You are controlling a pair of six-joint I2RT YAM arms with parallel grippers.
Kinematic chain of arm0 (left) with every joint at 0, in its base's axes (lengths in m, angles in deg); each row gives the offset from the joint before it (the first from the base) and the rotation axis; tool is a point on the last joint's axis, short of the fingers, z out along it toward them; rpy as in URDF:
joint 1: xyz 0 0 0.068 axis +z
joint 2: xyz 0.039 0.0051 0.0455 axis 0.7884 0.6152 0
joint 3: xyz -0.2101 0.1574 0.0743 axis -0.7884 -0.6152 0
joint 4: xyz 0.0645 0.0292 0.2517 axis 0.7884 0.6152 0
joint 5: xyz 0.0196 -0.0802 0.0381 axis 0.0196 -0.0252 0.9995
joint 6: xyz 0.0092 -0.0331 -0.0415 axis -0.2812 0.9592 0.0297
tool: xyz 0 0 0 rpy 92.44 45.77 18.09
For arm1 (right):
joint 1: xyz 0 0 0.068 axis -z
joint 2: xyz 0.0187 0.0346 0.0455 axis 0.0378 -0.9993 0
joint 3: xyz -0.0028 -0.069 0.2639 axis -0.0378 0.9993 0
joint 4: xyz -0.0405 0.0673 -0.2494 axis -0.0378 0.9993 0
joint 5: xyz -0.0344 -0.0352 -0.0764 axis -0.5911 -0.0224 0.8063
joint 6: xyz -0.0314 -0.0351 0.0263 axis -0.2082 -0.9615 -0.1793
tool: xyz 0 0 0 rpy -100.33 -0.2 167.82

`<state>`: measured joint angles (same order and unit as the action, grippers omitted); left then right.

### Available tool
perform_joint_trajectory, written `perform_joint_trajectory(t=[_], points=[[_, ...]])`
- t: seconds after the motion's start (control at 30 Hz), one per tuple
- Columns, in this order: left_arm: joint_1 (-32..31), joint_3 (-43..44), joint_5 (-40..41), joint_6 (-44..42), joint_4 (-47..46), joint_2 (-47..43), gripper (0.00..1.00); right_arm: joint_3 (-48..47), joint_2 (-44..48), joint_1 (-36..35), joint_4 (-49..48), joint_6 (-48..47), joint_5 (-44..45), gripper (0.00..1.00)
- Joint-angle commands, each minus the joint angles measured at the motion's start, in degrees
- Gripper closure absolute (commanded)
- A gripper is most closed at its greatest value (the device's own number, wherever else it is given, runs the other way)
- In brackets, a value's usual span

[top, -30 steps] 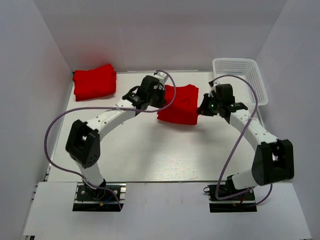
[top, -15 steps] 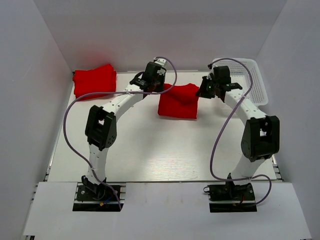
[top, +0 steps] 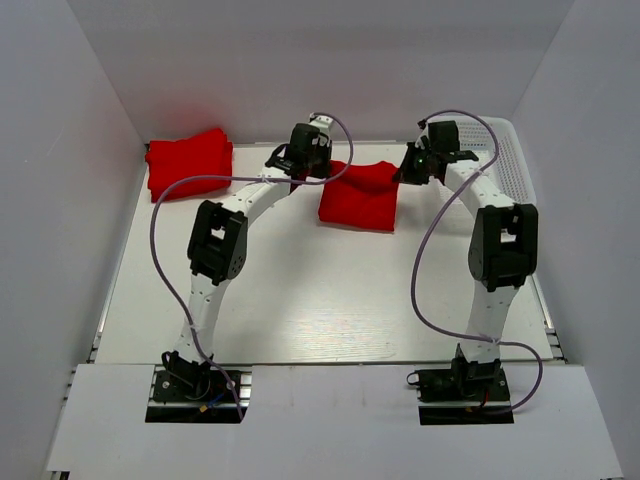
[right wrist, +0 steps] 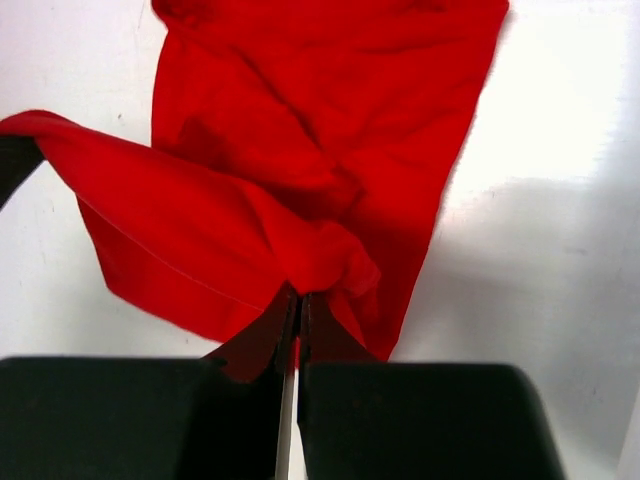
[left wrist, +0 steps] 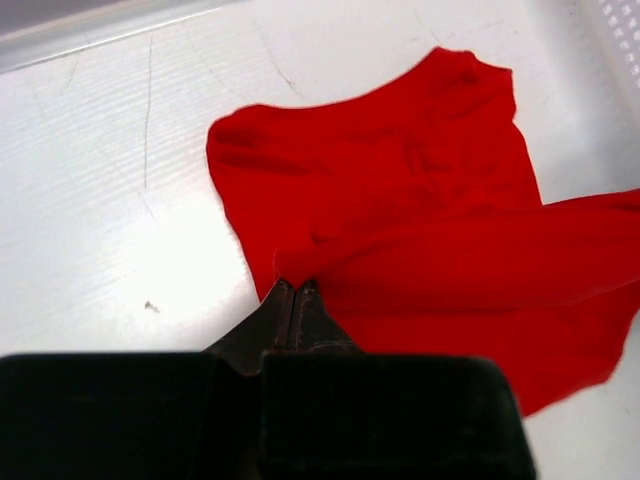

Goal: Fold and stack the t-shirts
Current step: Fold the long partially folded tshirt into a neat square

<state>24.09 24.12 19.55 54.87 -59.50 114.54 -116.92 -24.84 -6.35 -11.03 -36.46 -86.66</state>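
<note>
Shirt: red shirt [top: 360,203] sits at the far middle of the table [top: 300,290], part-folded and nearly square, with no clear long axis.
Left gripper [left wrist: 295,290]: jaws pressed together, pinching the shirt's far left edge, cloth raised off the layer beneath.
Right gripper [right wrist: 298,297]: jaws nipped tight on a bunch of cloth at the far right edge.
Held edge: strung left to right between the two grippers.
Key relation: the rest of the shirt lies base-side of the jaws, so the fold likely comes away from the bases, with both arms level.
Stack [top: 188,162]: far left corner, well apart, and the left arm is nearer.
</note>
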Motion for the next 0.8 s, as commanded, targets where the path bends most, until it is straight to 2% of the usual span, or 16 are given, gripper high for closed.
perform_joint_trajectory(t=[0.0, 0.03, 0.07, 0.13, 0.17, 0.2, 0.23, 0.27, 0.3, 0.4, 0.47, 0.5, 0.53, 0.6, 0.67, 0.77], points=[[1.49, 3.61, -0.92, -1.39, -7.40, 1.38, 1.00, -5.96, -4.69, 1.83, -2.19, 1.75, -0.72, 1.00], [1.49, 6.40, -0.92, -1.39, -7.40, 2.52, 1.00, -9.11, -5.94, 2.01, -1.93, 1.50, -1.94, 0.99], [2.01, 7.74, -0.92, -1.39, -7.40, 3.83, 1.00, -10.18, -6.82, 2.27, -2.45, 1.58, -2.48, 0.92], [2.02, 10.63, -0.92, -1.39, -8.62, 7.53, 0.89, -12.29, -11.13, 2.45, -4.46, 1.76, -3.00, 0.80], [2.54, 11.17, -0.92, -1.39, -11.16, 8.67, 0.86, -15.00, -12.27, 2.62, -5.95, 1.58, -3.36, 0.70], [2.54, 13.09, -0.05, -1.39, -11.88, 9.72, 0.73, -15.90, -15.41, 2.71, -7.36, 2.71, -4.93, 0.66], [2.54, 14.07, 1.00, -0.86, -13.28, 11.91, 0.62, -19.13, -16.58, 2.89, -9.64, 3.16, -6.60, 0.57], [2.54, 15.56, 2.14, 0.19, -13.99, 12.89, 0.43, -20.99, -19.02, 3.32, -10.70, 5.08, -8.87, 0.10], [3.15, 19.05, 0.06, 0.72, -14.00, 13.59, 0.01, -27.36, -21.48, 3.33, -11.67, 6.05, -9.51, 0.10], [3.68, 20.85, 1.35, -0.59, -15.57, 12.82, 0.00, -31.98, -22.92, 3.50, -13.51, 6.85, -8.11, 0.10], [3.69, 19.09, 3.20, -0.60, -15.58, 11.15, 0.00, -29.37, -18.62, 3.42, -17.28, 6.86, -8.63, 0.10], [3.69, 17.70, 1.82, -2.51, -14.53, 9.49, 0.00, -22.48, -17.04, 3.07, -19.65, 6.07, -9.33, 0.10], [3.69, 16.64, 0.32, -3.14, -13.91, 8.43, 0.00, -19.80, -12.41, 2.89, -22.99, 5.54, -9.69, 0.10], [3.69, 11.72, -1.09, -3.84, -13.29, 5.45, 0.00, -12.95, -9.14, 2.36, -23.55, 4.49, -9.78, 0.10], [3.69, 7.69, -3.28, -3.85, -12.59, 4.12, 0.00, -9.34, -6.57, 2.10, -21.98, 2.99, -8.99, 0.10], [3.69, 6.35, -7.06, -3.85, -9.34, 3.58, 0.00, -5.02, -3.33, 1.75, -20.39, 0.71, -8.28, 0.10]])
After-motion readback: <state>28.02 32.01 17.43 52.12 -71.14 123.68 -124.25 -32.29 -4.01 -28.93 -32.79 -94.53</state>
